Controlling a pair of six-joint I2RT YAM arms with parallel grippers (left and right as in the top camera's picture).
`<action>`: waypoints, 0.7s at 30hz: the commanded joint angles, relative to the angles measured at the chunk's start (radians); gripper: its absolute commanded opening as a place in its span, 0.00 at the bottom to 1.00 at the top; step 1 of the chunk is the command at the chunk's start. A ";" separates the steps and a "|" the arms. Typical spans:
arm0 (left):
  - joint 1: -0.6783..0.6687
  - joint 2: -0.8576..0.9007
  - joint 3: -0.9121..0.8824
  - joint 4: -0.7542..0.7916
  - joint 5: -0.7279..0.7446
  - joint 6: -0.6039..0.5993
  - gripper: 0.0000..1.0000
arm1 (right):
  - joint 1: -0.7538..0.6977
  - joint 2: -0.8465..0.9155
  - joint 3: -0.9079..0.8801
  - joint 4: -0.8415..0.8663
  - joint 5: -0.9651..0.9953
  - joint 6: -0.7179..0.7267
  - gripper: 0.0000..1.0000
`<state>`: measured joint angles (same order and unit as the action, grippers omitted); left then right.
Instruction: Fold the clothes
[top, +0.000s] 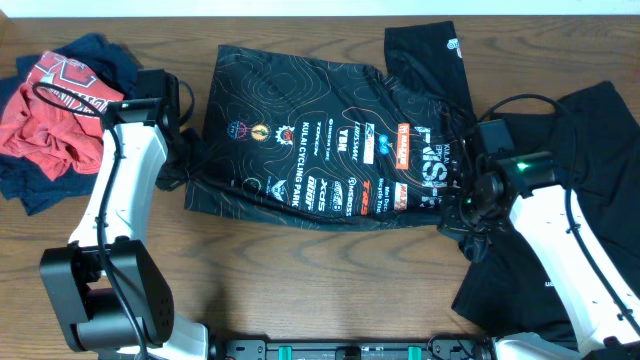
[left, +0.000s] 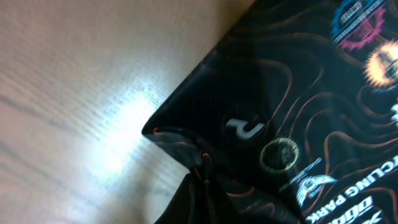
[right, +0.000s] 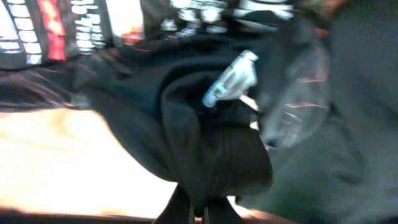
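Jersey (top: 320, 150), black with thin contour lines and rows of sponsor logos, lies spread across the middle of the wooden table (top: 300, 290), logos facing up.

Nearest the arm bases, the table is bare wood. On the right, a plain black garment (top: 590, 150) runs from the near edge to well past the jersey's right end.

Right gripper (top: 462, 205): closed, pinching a bunched fold at the near right corner of the jersey. The right wrist view shows the dark cloth gathered and drawn down between the fingertips (right: 186, 214).

Left gripper (top: 185, 140): closed on the jersey's left edge, where the cloth puckers into a point. The left wrist view shows that edge lifted into a crumpled ridge over the wood.

Further left, a red garment (top: 50, 120) lies crumpled on top of a navy garment (top: 40, 185), apart from the jersey.

At the far edge, a black sleeve-like piece (top: 430, 50) carries a small round logo. Whether it belongs to the jersey cannot be determined.
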<state>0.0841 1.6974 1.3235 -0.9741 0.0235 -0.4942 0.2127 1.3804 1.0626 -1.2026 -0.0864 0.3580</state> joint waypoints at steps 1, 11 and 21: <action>0.004 -0.011 0.000 0.039 -0.005 -0.002 0.06 | 0.006 -0.015 0.054 -0.031 0.144 0.038 0.01; 0.002 -0.079 0.001 0.121 -0.009 0.000 0.06 | 0.002 -0.015 0.191 -0.043 0.173 0.037 0.01; 0.002 -0.293 0.001 0.150 -0.045 0.030 0.06 | -0.005 -0.014 0.248 -0.029 0.221 0.026 0.01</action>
<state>0.0841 1.4540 1.3228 -0.8257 0.0181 -0.4866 0.2127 1.3800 1.2896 -1.2381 0.0975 0.3820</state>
